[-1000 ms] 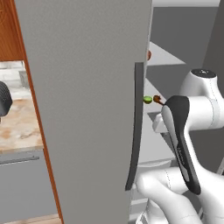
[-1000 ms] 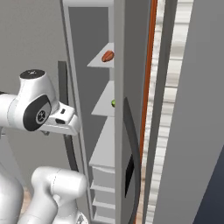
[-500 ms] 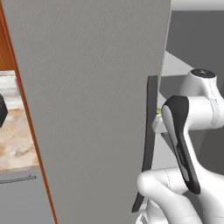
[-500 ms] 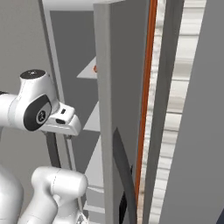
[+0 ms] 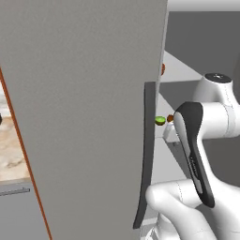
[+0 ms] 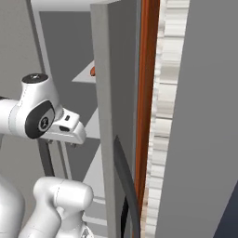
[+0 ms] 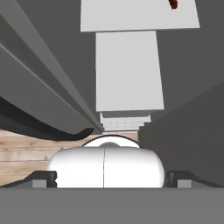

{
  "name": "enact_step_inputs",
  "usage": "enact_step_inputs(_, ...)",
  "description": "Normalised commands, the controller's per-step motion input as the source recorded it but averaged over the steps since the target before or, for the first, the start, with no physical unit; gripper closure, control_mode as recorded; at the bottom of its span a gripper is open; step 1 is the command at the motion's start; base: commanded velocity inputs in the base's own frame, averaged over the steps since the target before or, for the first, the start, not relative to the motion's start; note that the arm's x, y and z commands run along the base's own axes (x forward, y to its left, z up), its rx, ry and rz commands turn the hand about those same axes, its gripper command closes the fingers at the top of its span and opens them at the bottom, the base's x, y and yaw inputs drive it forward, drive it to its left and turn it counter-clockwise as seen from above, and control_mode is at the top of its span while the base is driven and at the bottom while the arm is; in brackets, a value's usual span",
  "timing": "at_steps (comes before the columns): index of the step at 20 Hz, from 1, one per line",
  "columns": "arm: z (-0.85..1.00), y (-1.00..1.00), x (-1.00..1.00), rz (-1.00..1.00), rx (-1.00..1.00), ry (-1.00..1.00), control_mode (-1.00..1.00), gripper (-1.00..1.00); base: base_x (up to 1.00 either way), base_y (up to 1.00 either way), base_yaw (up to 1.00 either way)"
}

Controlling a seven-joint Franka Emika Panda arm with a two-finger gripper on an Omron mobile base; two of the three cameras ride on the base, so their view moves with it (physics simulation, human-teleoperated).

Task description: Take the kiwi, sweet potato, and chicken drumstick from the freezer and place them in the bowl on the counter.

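Evidently the freezer door stands swung out so the arm can reach the shelves; the gripper hangs beside it, fingers released and empty. In the left base view the kiwi sits at three o'clock of the handle; the hand view shows pale shelves with a reddish bit at one o'clock.

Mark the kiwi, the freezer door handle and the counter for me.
kiwi [image 5: 160, 121]: left base view, middle of the green lump on the shelf.
freezer door handle [image 5: 146, 154]: left base view, middle of the long dark bar.
counter [image 5: 11, 154]: left base view, beige marbled top at left edge.
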Motion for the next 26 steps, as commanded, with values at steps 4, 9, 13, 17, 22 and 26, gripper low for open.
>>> enact_step_inputs(4, 0.0, 0.0, 0.0, 0.0, 0.0, 0.0, 1.0, -1.0, 0.0, -0.7, -0.07)
enact_step_inputs(9, 0.0, 0.0, 0.0, 0.0, 0.0, 0.0, 1.0, -1.0, 0.0, -0.41, -0.13)
enact_step_inputs(13, 0.0, 0.0, 0.0, 0.0, 0.0, 0.0, 1.0, -1.0, 0.0, -0.11, -0.06)
enact_step_inputs(17, 0.0, -0.06, 0.06, -0.01, 0.0, 0.0, -1.0, -1.0, 0.0, -0.01, -0.01)
enact_step_inputs(22, -0.02, -0.13, 0.55, 0.0, 0.0, 0.0, -1.0, -1.0, 0.0, 0.0, 0.0)
enact_step_inputs(26, -0.17, -0.25, 0.83, 0.0, 0.03, 0.0, -1.0, -1.0, 0.0, 0.0, 0.0)
